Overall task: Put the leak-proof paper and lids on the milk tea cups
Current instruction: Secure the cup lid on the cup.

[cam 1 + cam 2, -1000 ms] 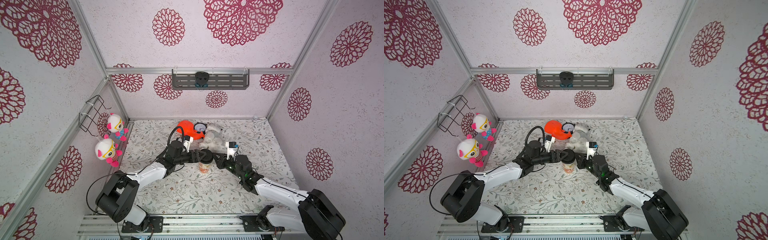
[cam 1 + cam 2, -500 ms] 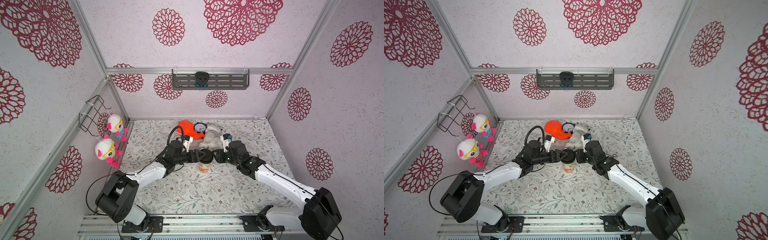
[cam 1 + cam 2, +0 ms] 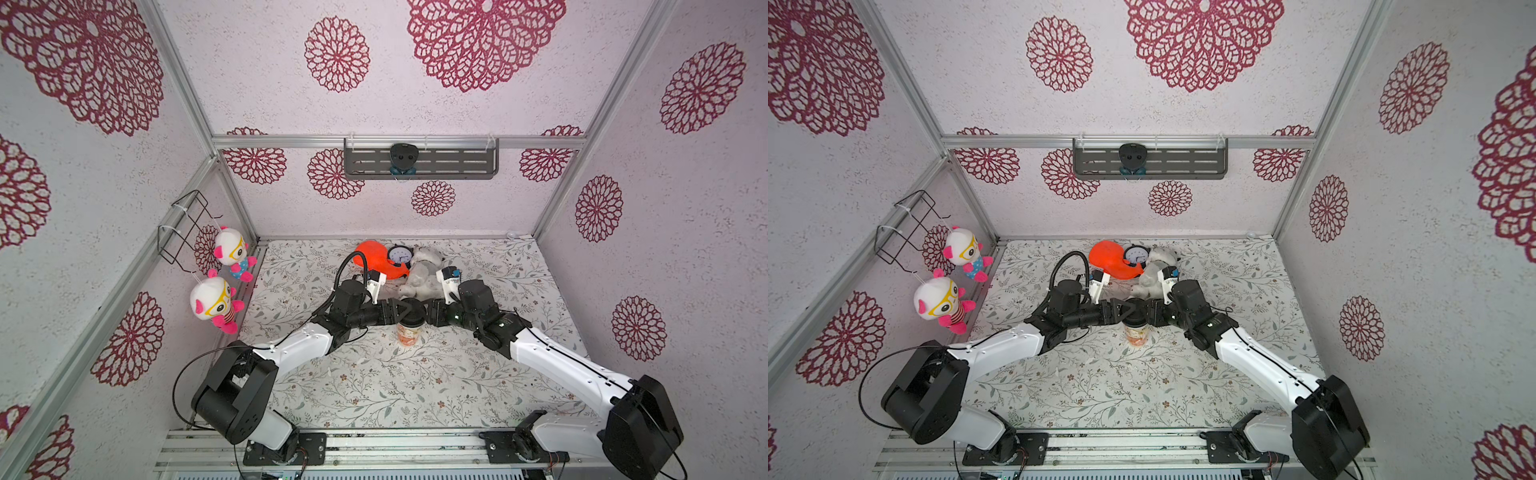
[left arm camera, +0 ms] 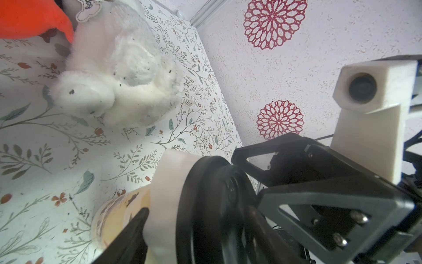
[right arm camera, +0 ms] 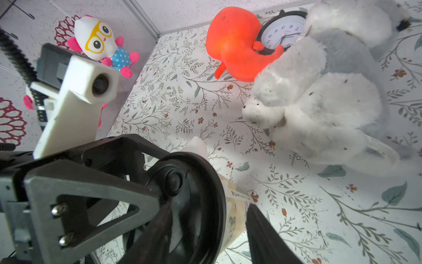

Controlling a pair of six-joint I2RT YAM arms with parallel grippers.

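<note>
1. From my seat the job looks nearly finished. The leak-proof paper [image 4: 167, 182] is already over the mouth of the milk tea cup [image 3: 409, 334], hanging down its wall as a short skirt. A black lid [image 5: 182, 194] sits on top and pins it.
2. The cup stands upright near the middle of the counter [image 3: 374, 386], between my two arms, with the paper at its top under the lid.
3. The left tool [image 3: 404, 311] straddles the top of the cup. In the left wrist view one finger [image 4: 134, 230] lies against the paper skirt, so I judge it is clamped there and steadying the cup.
4. The right tool [image 3: 424, 314] reaches in from the opposite side with its jaws apart. In the right wrist view one finger [image 5: 262, 235] shows right at the cup wall, but the jaws are still opening, so it grips nothing.
5. As I read it, what is left is to free the left tool and draw both arms away without tipping the cup. I cannot see whether the lid is pressed home all round.
6. Materials:
   - The paper is thin, milky and limp, and folds smoothly round the rim.
   - The cup is stiff cream paperboard, tall and tapered, with orange-red print low down.
   - The lid is glossy hard plastic, round, with a raised button near the rim.
   - The counter has a matte leaf-and-flower print.
</note>
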